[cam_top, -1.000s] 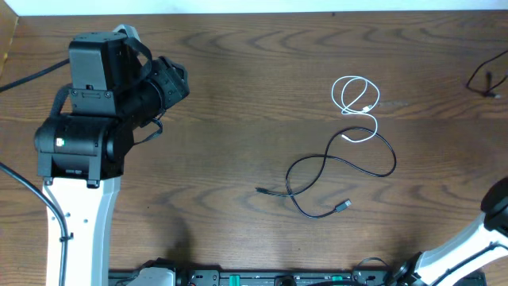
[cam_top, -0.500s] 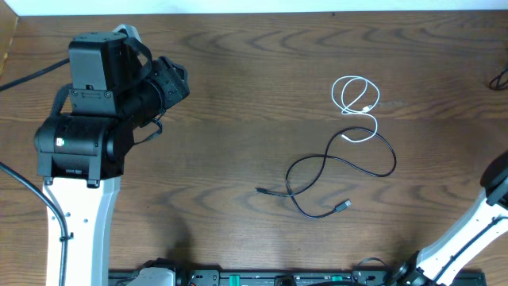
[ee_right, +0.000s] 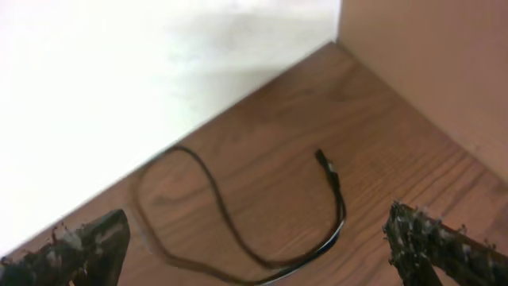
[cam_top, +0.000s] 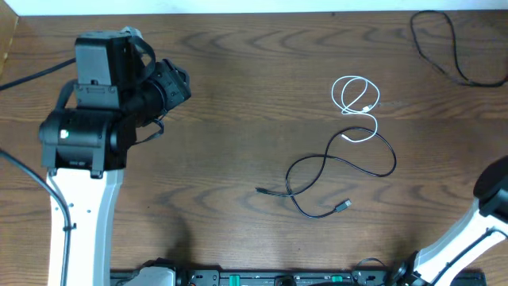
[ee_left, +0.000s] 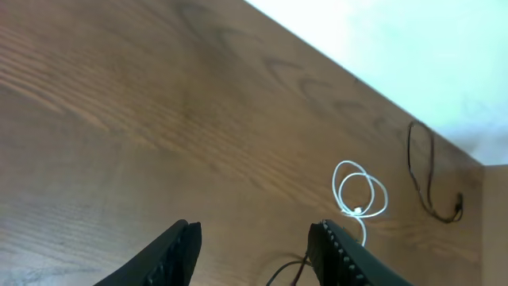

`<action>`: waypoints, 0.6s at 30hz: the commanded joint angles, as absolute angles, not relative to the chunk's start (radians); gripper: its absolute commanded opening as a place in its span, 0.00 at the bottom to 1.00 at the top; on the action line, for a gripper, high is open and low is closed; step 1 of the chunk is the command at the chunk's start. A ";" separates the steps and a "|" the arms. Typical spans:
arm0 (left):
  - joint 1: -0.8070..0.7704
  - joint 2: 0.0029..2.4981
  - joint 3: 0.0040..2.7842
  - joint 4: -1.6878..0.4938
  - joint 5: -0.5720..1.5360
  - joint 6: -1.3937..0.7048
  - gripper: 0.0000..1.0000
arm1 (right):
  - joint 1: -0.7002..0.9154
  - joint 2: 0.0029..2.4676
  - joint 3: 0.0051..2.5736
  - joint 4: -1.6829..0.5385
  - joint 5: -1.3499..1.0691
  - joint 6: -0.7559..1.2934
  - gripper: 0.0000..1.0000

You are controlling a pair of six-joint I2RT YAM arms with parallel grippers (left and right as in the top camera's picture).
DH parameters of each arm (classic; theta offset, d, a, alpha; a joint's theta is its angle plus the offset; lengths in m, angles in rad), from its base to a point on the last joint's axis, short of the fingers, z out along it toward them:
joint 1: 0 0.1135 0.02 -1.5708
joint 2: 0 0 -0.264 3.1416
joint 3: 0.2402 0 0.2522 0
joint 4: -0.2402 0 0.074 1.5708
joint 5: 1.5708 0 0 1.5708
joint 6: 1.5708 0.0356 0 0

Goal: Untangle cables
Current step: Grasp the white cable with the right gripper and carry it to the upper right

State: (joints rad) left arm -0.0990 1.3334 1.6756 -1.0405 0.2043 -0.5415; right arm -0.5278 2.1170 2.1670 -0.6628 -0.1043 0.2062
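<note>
**Inspector:** Overhead first. Where do the cables lie?

**Assessor:** Toward 3 o'clock of the table's centre. The white cable [cam_top: 332,93] sits in small loops. Its tail runs toward 6 o'clock and crosses the upper bend of the black cable [cam_top: 394,159]. That crossing appears to be their only contact. The left arm [cam_top: 87,135] is well apart at 9 o'clock, and the right arm [cam_top: 494,191] is at the 4 o'clock edge.

**Inspector:** Handling?

**Assessor:** I judge them light, limp and thin, so they will drag rather than hold shape. The best hold is near a plug or on a free stretch, away from the crossing.

**Inspector:** Left wrist?

**Assessor:** The left gripper [ee_left: 258,258] has its fingers apart and empty. The white coil is at 4 o'clock, and the black cable shows at the bottom edge.

**Inspector:** Right wrist?

**Assessor:** The right gripper [ee_right: 254,246] has its fingers wide apart and empty. Only a separate black cord [ee_right: 333,187] is in view here, and neither task cable shows.
</note>
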 commanded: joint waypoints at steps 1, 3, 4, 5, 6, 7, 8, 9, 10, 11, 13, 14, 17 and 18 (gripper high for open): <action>-0.097 1.363 1.671 -1.043 0.246 -0.470 0.49 | -0.478 2.022 2.193 -0.715 -0.154 0.238 0.99; -0.097 1.380 1.671 -1.044 0.294 -0.422 0.49 | -0.450 2.006 2.193 -0.783 -0.216 0.232 0.99; -0.097 1.390 1.671 -1.047 0.315 -0.403 0.49 | -0.435 2.004 2.193 -0.830 -0.265 0.214 0.99; -0.097 1.402 1.671 -1.048 0.333 -0.388 0.49 | -0.418 2.004 2.192 -0.886 -0.318 0.204 0.99; -0.098 1.417 1.671 -1.055 0.340 -0.382 0.49 | -0.399 2.006 2.189 -0.941 -0.367 0.204 0.99; -0.099 1.432 1.671 -1.060 0.346 -0.376 0.49 | -0.375 2.012 2.181 -0.996 -0.405 0.204 0.99; -0.102 1.448 1.670 -1.063 0.349 -0.361 0.49 | -0.352 2.017 2.169 -1.046 -0.432 0.204 0.99; -0.105 1.462 1.670 -1.068 0.349 -0.348 0.49 | -0.326 2.024 2.149 -1.084 -0.441 0.198 0.99; -0.110 1.480 1.670 -1.072 0.348 -0.332 0.49 | -0.298 2.030 2.127 -1.116 -0.440 0.187 0.99; -0.116 1.499 1.670 -1.074 0.348 -0.319 0.49 | -0.270 2.038 2.101 -1.136 -0.437 0.176 0.99; -0.130 1.535 1.670 -1.076 0.348 -0.294 0.49 | -0.215 2.049 2.038 -1.144 -0.436 0.162 0.97; -0.134 1.552 1.670 -1.076 0.348 -0.283 0.49 | -0.189 2.053 2.001 -1.135 -0.436 0.154 0.94; -0.141 1.593 1.670 -1.076 0.348 -0.268 0.48 | -0.118 2.054 1.897 -1.068 -0.436 0.156 0.85; -0.141 1.605 1.670 -1.076 0.348 -0.266 0.48 | -0.095 2.054 1.863 -1.038 -0.435 0.167 0.80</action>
